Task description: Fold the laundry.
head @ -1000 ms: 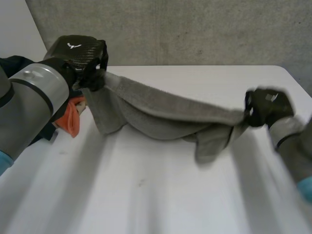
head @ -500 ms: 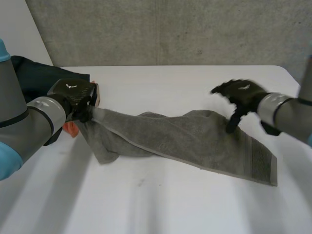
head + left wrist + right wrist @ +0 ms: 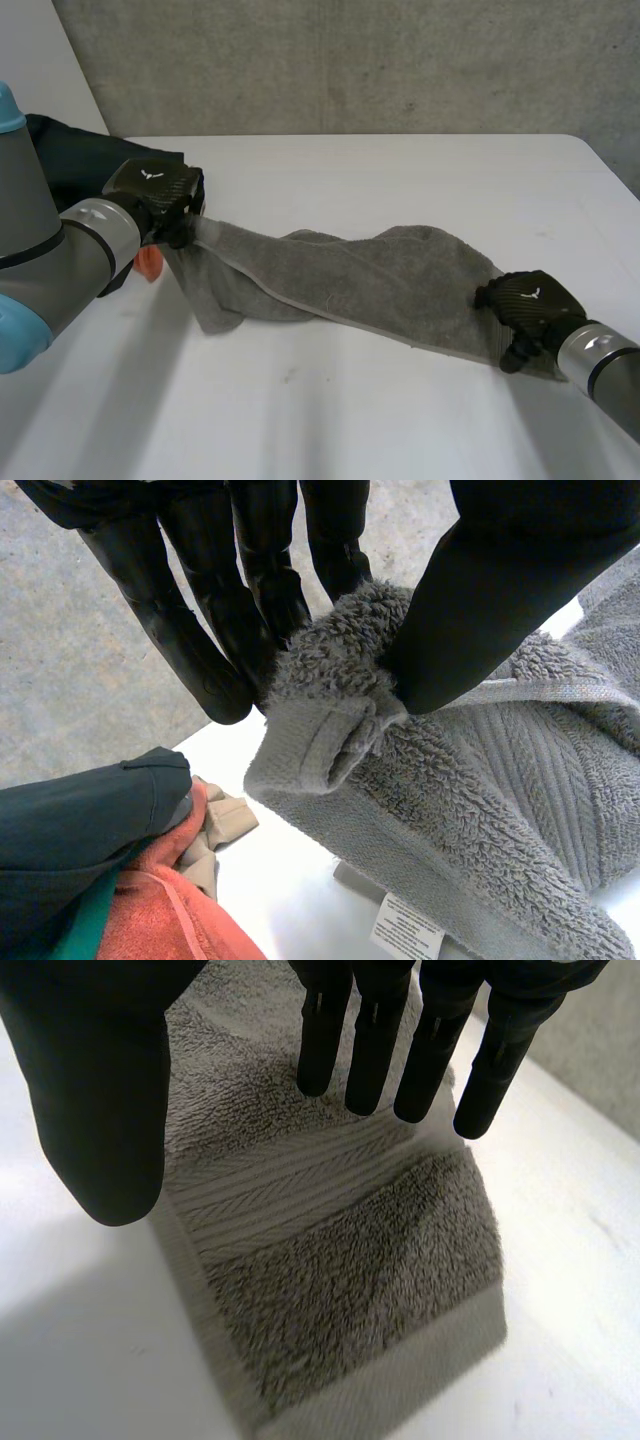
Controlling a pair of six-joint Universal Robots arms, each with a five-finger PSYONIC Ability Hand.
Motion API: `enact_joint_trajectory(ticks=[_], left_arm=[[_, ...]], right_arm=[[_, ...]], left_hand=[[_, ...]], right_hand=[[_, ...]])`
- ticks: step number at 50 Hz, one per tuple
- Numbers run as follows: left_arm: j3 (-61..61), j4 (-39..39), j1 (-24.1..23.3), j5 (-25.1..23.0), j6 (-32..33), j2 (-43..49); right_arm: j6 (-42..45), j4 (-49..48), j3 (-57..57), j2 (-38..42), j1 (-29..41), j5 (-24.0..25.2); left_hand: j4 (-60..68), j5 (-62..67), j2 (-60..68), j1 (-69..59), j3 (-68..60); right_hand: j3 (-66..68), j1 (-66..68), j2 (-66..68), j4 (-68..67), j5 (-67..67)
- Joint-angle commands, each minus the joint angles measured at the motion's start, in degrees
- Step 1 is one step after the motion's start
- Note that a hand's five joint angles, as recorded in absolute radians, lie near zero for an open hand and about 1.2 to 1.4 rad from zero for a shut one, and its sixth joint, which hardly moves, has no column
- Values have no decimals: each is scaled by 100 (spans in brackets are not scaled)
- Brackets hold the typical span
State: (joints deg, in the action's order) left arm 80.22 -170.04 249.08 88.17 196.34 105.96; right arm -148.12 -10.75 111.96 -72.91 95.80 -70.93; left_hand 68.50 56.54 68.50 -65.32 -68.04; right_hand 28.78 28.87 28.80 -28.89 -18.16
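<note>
The right hand (image 3: 525,303) and its arm are covering the far corner of the grey towel (image 3: 380,285) at 4 o'clock in the head view. Whether the palm is touching the cloth there is hard to make out. At 9 o'clock the left arm is cutting off a dark garment (image 3: 75,160), and only a sliver of an orange cloth (image 3: 148,263) is peeking out beneath the left hand (image 3: 160,195). In the left wrist view a white care label (image 3: 405,930) is showing under the towel's edge, its print too small to read.

The towel is lying rumpled on the white table (image 3: 400,165). Its long axis is running from about 10 o'clock down to 4 o'clock, with a loose fold hanging off toward 7 o'clock near the left hand.

The left hand is grasping the towel's 10 o'clock corner. In its wrist view the thumb (image 3: 490,590) is pressing the bunched hem against the fingers (image 3: 200,640). The right hand is sitting over the opposite end, holding nothing. In its wrist view its fingers (image 3: 375,1050) are reaching straight out above the woven band, and the thumb is standing apart beside the towel's long edge.
</note>
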Motion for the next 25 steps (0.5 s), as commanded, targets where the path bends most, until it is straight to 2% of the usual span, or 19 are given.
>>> enact_joint_trajectory(ticks=[1, 9, 12, 13, 20, 25], left_arm=[[19, -20, -9, 7, -8, -13], [20, -47, 62, 7, 9, 48], [11, -73, 97, -2, 18, 109], [-7, -99, 97, -2, 36, 162], [-270, -301, 97, 16, 334, 557], [-1330, -468, 62, -10, 703, 1153]], right_arm=[[116, -1051, 2, 549, 44, 105], [283, -1246, -297, 927, 53, 79], [310, -1219, -368, 989, 70, 79], [284, -1228, -385, 971, 70, 79], [-6, -1184, -850, 682, 61, 88], [-331, -782, -2007, 672, 70, 123]], left_hand=[[1150, 1346, 1150, -1468, -1196], [1150, 1346, 1150, -1468, -1196], [1150, 1346, 1150, -1468, -1196], [1150, 1346, 1150, -1468, -1196], [1150, 1346, 1150, -1468, -1196], [1150, 1346, 1150, -1468, -1196]], right_hand=[[678, 669, 676, -667, -739], [1301, 1292, 1299, -1289, -1362], [3060, 3051, 3058, -3048, -3121], [5102, 5093, 5099, -5090, -5163], [5122, 5113, 5120, -5111, -5184], [5122, 5113, 5120, -5111, -5184]])
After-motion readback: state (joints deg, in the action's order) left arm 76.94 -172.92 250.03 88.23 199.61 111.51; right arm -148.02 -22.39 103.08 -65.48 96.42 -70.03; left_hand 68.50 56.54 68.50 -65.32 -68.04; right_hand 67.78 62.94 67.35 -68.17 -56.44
